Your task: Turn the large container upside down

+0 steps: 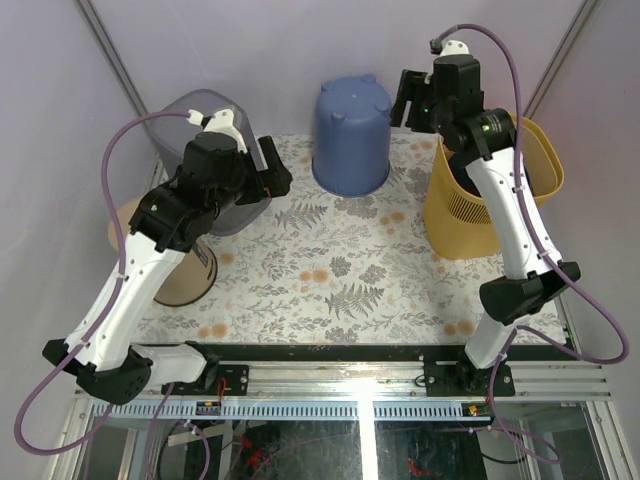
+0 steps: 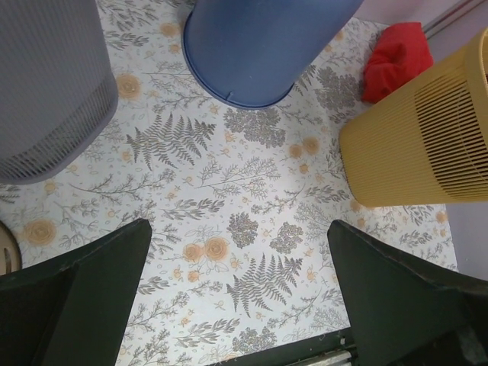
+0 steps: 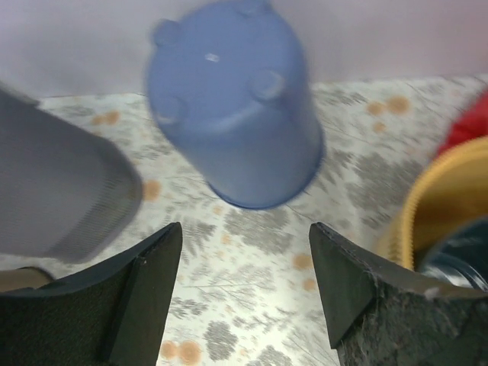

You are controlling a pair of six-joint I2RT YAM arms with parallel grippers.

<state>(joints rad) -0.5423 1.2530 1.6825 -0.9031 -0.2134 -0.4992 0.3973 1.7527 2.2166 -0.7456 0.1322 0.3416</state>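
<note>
Floral table [image 1: 350, 275], blue container [image 1: 352, 135] vertical, bottom-up

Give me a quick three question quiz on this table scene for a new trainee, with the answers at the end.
1. True or false: the blue bin stands with its base facing up.
2. What lies on the table near the yellow basket? A) a red cloth B) a sponge C) a cup
3. In one word, how do the jaws of the left gripper and the right gripper stand?

Key: 1 true. 2 A. 3 open, and both hold nothing.
</note>
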